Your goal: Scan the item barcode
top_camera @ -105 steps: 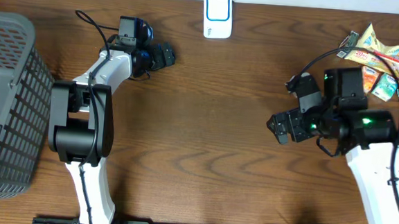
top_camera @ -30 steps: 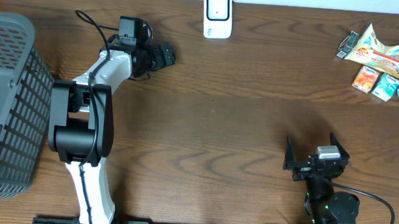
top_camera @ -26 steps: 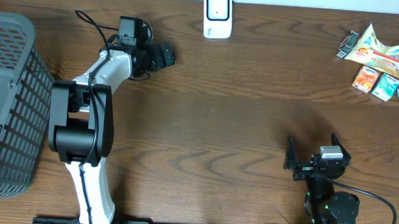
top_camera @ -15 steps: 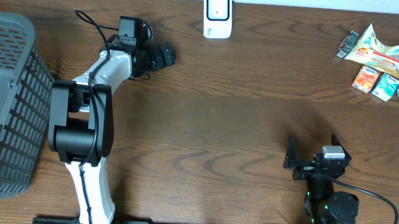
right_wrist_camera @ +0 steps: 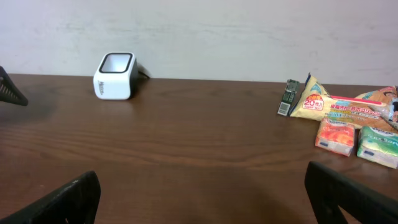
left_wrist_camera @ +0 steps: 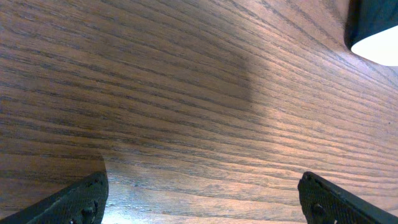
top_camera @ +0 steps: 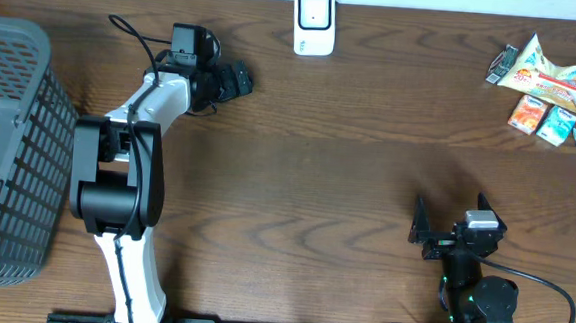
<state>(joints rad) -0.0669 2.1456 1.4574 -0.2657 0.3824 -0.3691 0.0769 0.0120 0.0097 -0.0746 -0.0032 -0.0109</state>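
Jaws wide and empty, the right gripper [top_camera: 451, 220] sits at the near edge of the table [top_camera: 317, 183], open wood running to the barcode scanner [right_wrist_camera: 115, 75] and far-right snack packets [right_wrist_camera: 348, 118]; overhead shows the left gripper [top_camera: 239, 80], likewise spread, and the left-edge basket [top_camera: 7, 164].

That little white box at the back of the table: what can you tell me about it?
The white box is a small rounded cube, plastic by its look, with a framed window in its top face. It stands upright on the wooden table, at the middle of the far edge, close to the wall. Only the table visibly touches it; something dark behind it may be a cord.
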